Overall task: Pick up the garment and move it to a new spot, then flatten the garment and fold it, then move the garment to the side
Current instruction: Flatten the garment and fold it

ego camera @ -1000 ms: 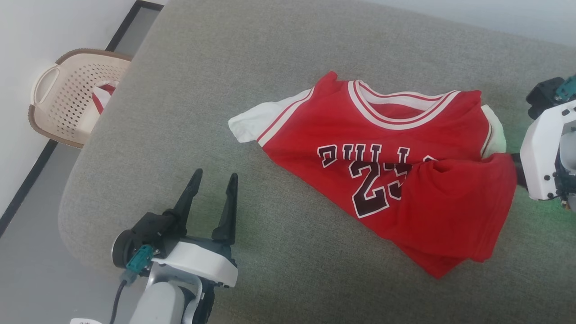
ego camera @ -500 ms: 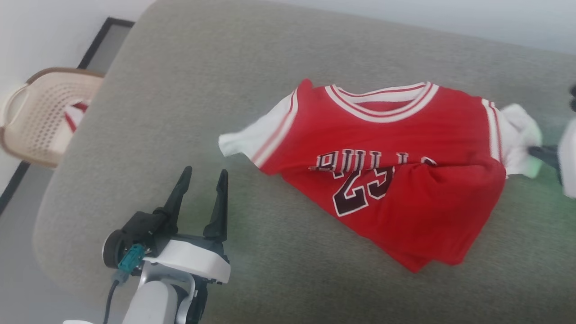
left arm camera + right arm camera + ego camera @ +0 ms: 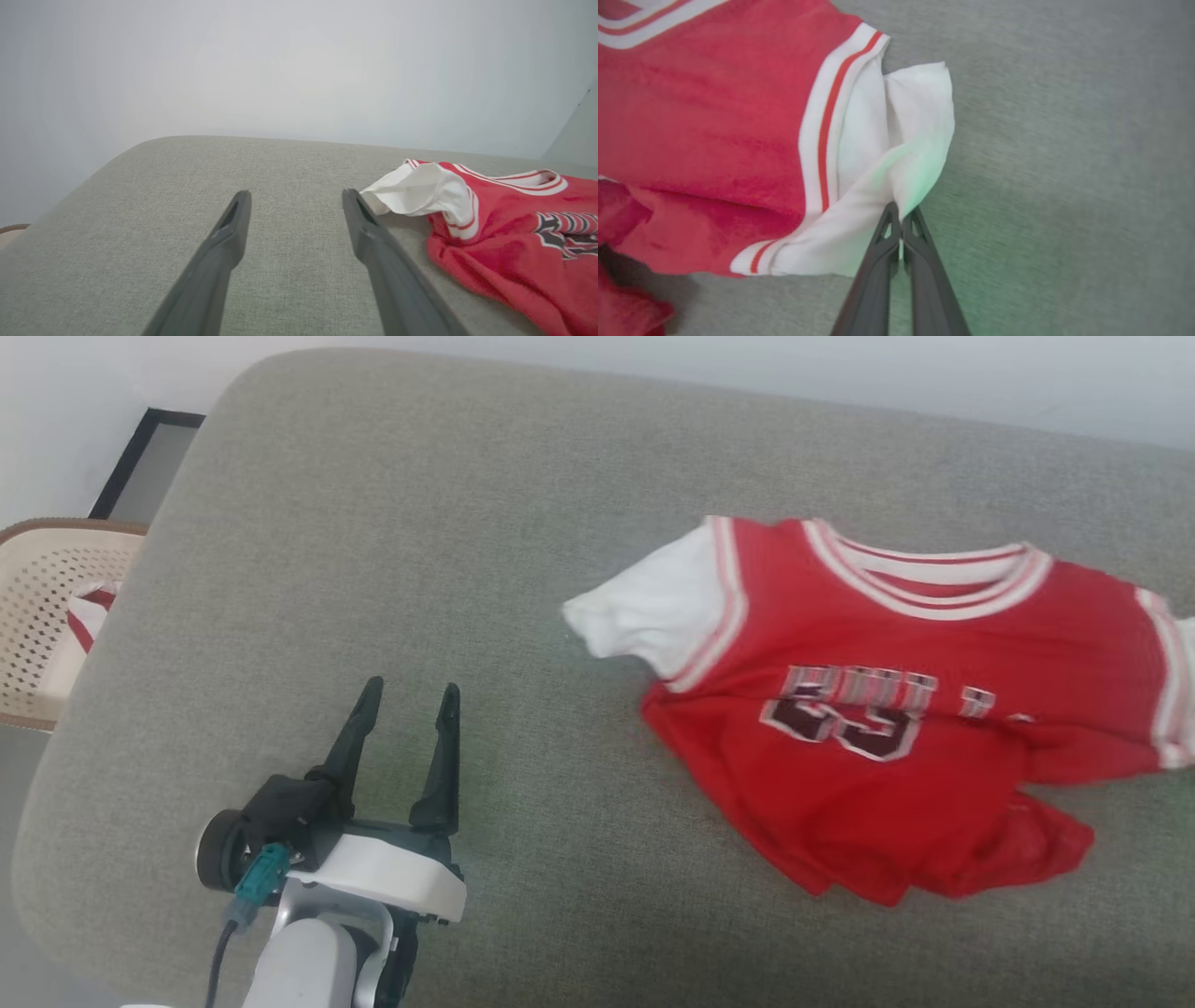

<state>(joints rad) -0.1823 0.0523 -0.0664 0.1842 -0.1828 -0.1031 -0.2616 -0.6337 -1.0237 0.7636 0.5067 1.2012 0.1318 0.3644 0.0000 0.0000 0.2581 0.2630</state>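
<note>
Right gripper (image 3: 900, 215) pinches shut on a white sleeve (image 3: 920, 140) of the garment (image 3: 840, 803), which lies crumpled on the grey cushion (image 3: 420, 504), blurred print reading 23. The left gripper (image 3: 409, 695) hovers spread and empty near the other sleeve.

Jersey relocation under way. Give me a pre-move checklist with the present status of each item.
1. Right hand grip: shut on the garment's white sleeve: ok.
2. Left hand free: open, holding nothing, apart from the cloth: ok.
3. Garment flat: lower hem is bunched and the print is partly hidden by a fold: not ok.
4. Room to spread it: bare grey cushion lies to the garment's left: ok.
5. How much sleeve cloth sits between the right fingers: cannot tell.
</note>
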